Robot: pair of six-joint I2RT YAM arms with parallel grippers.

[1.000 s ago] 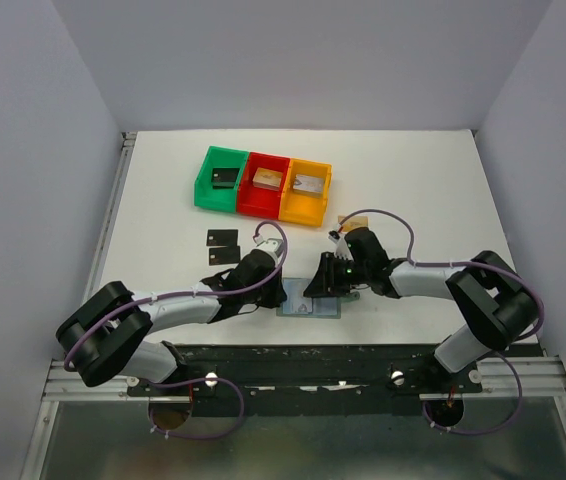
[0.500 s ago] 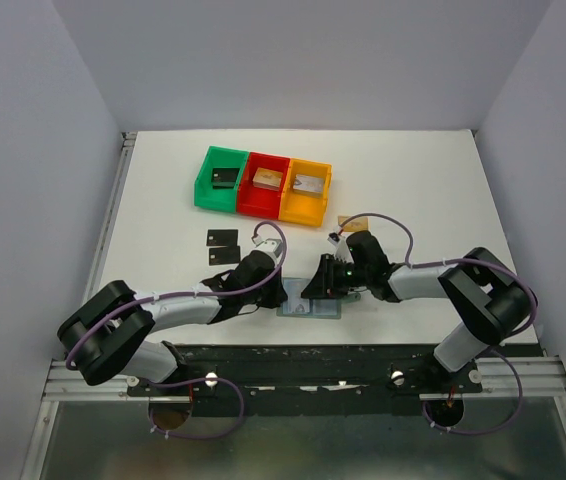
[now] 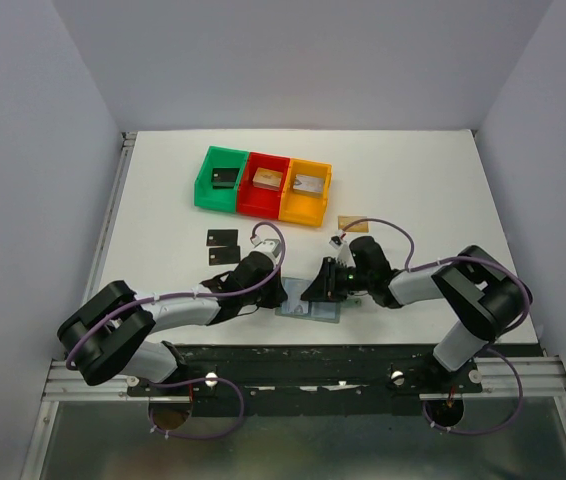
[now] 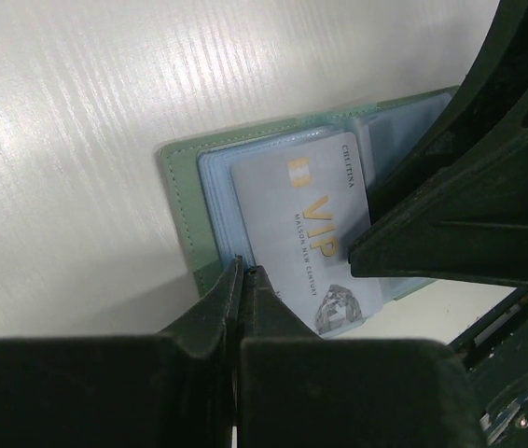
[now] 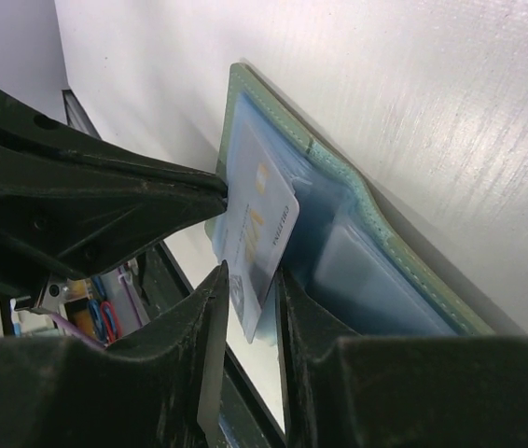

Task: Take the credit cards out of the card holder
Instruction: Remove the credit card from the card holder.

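- Touching the card holder (image 4: pixel 182 201) at lower centre frame, the left gripper (image 4: pixel 243 271) is clenched, holding nothing.
- Around the silver card (image 5: pixel 259 210), the right gripper (image 5: pixel 250 273) straddles its lower corner; whether it grasps, I cannot tell.

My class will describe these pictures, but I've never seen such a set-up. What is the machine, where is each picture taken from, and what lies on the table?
Two robot arms are bolted at the near edge of a white table, each ending in a two-finger gripper. The wide picture looks down from above and behind; the two close-ups come from cameras on the wrists. On the table lie a row of coloured bins, two black cards, a gold-tan card and an open grey-green card holder. The left gripper is shut, its tips at the holder's edge. The right gripper straddles a silvery card partly out of the holder; whether it pinches it yet is unclear.
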